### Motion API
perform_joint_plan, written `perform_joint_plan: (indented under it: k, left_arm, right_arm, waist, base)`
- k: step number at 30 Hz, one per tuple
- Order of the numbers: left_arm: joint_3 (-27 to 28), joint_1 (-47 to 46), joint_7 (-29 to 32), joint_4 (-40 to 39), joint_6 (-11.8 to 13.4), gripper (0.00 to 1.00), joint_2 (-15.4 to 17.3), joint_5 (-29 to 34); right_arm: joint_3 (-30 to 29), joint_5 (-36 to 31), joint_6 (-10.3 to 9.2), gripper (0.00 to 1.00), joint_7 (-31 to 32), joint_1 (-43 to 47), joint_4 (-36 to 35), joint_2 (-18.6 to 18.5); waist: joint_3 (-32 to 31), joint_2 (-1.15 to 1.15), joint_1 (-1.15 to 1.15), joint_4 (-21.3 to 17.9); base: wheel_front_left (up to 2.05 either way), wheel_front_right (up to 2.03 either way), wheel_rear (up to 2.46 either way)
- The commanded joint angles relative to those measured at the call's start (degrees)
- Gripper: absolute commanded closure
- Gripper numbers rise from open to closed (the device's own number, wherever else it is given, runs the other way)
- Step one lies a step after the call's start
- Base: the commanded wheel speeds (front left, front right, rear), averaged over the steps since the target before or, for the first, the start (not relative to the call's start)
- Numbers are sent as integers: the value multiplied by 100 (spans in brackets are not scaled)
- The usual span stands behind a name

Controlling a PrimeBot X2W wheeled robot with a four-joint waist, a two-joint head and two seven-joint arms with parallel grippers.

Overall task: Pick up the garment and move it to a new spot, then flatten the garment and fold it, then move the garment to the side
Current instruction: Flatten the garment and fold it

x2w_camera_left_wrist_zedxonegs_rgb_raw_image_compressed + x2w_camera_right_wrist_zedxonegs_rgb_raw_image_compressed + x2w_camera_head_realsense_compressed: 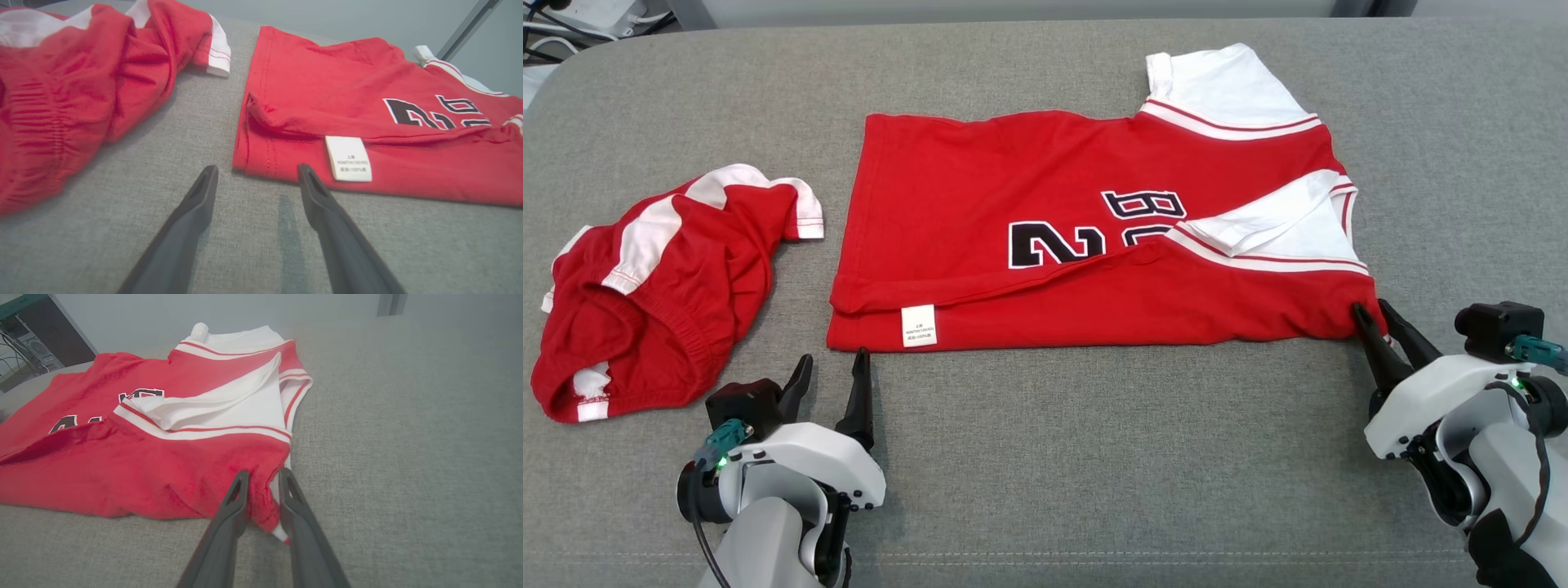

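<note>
One red jersey [1078, 212] lay across the middle of the grey padded surface [1094, 474]. Its near long side was turned over on itself, the near sleeve was folded in over the numbers, and the far sleeve lay flat toward the far edge. Your step in hand looked like the next fold: taking the near edge by both corners and carrying it over. To do that well, you needed both corners gripped before any lift. You then had to raise them together and level, so the doubled layer did not slide apart, and lay them down with the hems matched.

Your right end effector [1372, 309] had its fingers narrow on the near right corner, with red cloth bunched between them in a pinch on the jersey. Your left end effector [833, 357] was spread wide and held nothing. Its tips sat at the near left corner beside the white label [919, 325], one tip about touching the hem.

Toward the left edge, apart from the jersey, a pair of red shorts [662, 302] lay crumpled; you would have wanted to keep clear of it.
</note>
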Motion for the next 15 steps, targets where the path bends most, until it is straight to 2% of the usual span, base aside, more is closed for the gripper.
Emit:
perform_joint_plan:
  k: [1,2,3,4,15]
  left_arm:
    - [142,-68,-75,-125,51,0,151,-27]
    - [136,-79,-75,-119,51,0,151,-31]
    - [129,-94,-75,-109,50,0,151,-31]
    - [127,-113,-75,-95,48,0,151,-36]
    - [192,-568,-75,274,-107,0,186,-141]
  right_arm:
    - [115,76,-17,67,-28,-69,-50,-80]
    - [153,108,-17,75,-22,-75,-29,-88]
    - [189,144,-17,97,-17,-79,-11,-95]
    - [221,177,-17,100,-19,-82,1,-106]
    - [490,370,-17,100,-84,-105,59,-224]
  waist:
    - [1,0,0,-1]
    - [0,0,0,-1]
    - [1,0,0,1]
    - [4,0,0,1]
    - [87,0,0,-73]
  base:
    - [0,0,0]
    - [0,0,0]
    - [0,0,0]
    - [0,0,0]
    - [0,0,0]
